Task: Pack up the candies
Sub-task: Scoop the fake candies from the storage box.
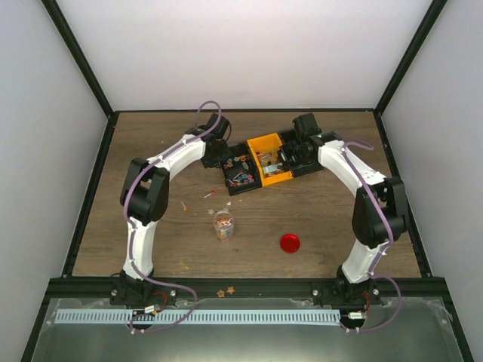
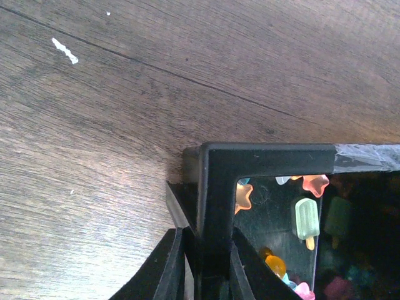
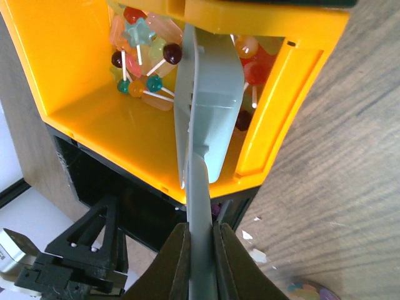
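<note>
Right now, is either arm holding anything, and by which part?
The right tool grips a teal scoop by its handle; the left tool pinches the black tray by its wall near a corner.

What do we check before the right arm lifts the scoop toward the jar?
1. Right gripper shut on the scoop handle: ok.
2. Scoop blade down inside the orange bin, among the candies: ok.
3. Scoop actually loaded: cannot tell, it shows edge-on.
4. Left gripper clamped on the black tray corner wall: ok.
5. Jar upright and uncapped, red lid lying apart on the table: ok.
6. No spillage: not ok, stray candies lie on the wood between tray and jar.
</note>
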{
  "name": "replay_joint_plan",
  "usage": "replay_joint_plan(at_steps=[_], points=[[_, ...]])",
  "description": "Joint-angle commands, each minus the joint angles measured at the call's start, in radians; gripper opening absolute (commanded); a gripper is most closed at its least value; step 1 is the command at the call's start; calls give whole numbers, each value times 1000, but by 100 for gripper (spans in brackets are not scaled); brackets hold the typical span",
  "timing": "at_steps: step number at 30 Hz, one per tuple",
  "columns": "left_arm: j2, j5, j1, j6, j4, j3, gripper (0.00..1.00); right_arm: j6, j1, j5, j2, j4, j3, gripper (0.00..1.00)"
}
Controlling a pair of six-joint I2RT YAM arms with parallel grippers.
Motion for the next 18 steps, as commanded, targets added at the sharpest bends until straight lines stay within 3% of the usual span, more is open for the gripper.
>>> replay_joint_plan(at_steps=[1, 18], points=[[27, 74, 5, 19, 23, -9, 13, 57, 21, -21, 33, 68, -102, 1], [55, 155, 35, 63, 26, -24, 13, 67, 29, 8, 84, 403, -291, 1]])
